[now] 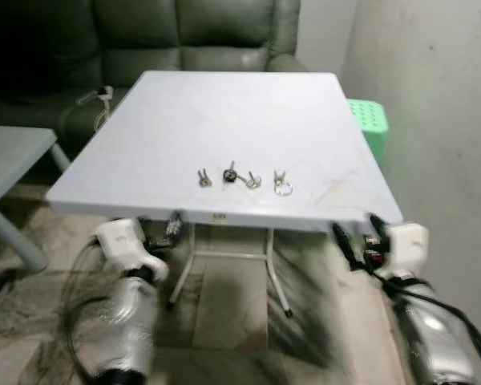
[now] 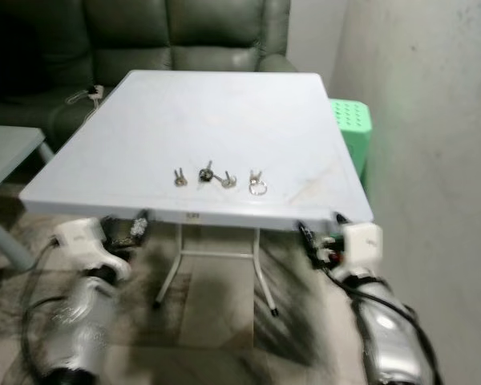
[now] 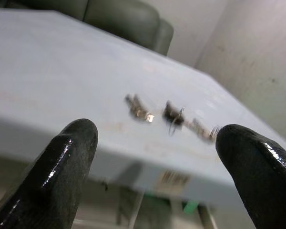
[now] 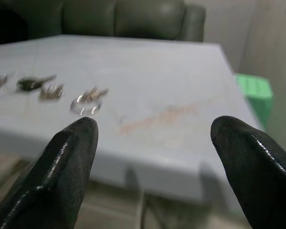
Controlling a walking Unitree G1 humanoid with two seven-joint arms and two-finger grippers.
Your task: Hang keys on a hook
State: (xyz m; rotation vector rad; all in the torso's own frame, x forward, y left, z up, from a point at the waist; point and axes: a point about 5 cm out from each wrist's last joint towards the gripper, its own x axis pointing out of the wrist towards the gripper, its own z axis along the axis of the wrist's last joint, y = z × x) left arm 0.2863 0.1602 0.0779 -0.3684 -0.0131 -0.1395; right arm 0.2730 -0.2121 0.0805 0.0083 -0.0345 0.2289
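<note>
Head view: keys [image 1: 244, 178] nr table [image 1: 224, 112] front edge, both tools [image 3: 155, 143] [image 4: 152, 138] wide below it.

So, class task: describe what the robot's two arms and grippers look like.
Both arms are silver metal with black cables looping alongside. Each ends in a white boxy wrist block. The left gripper and right gripper each have two long, glossy black fingers with rounded tips. No markings are readable.

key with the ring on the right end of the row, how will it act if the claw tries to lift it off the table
The key with the ring lies flat on the smooth white table, so it may skid rather than lift. It looks small and thin, probably light. Held by the ring, the key would likely dangle.
</note>
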